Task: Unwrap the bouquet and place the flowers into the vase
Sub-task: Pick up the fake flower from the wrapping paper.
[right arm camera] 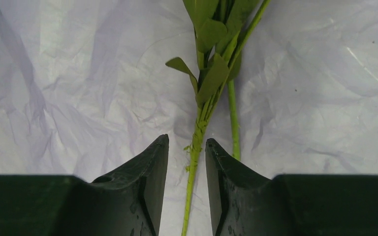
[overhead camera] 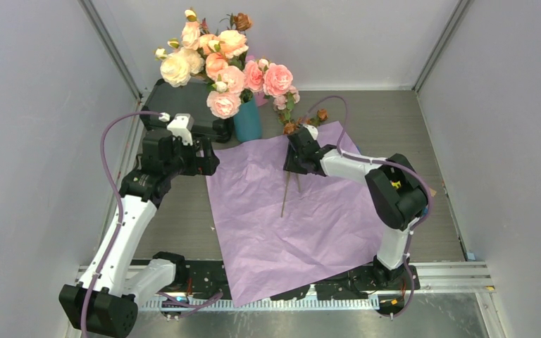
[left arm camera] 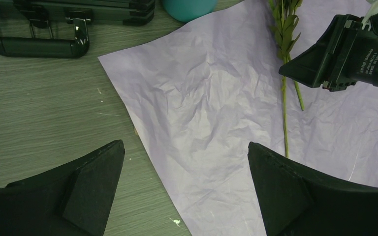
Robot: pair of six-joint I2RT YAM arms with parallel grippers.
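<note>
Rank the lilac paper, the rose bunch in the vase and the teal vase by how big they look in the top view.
1. the lilac paper, by far the largest.
2. the rose bunch.
3. the teal vase, smallest, its top hidden by blooms.
The roses stand nearer the camera, which may flatter their size.

vase (left arm camera: 189, 7): cut by top edge | flowers (right arm camera: 211, 78): heads out of frame

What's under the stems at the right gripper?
Crinkled lilac paper, spread flat, is under the stems; one stem sits between the jaws of the right gripper. Whatever is beneath the paper is covered.
</note>
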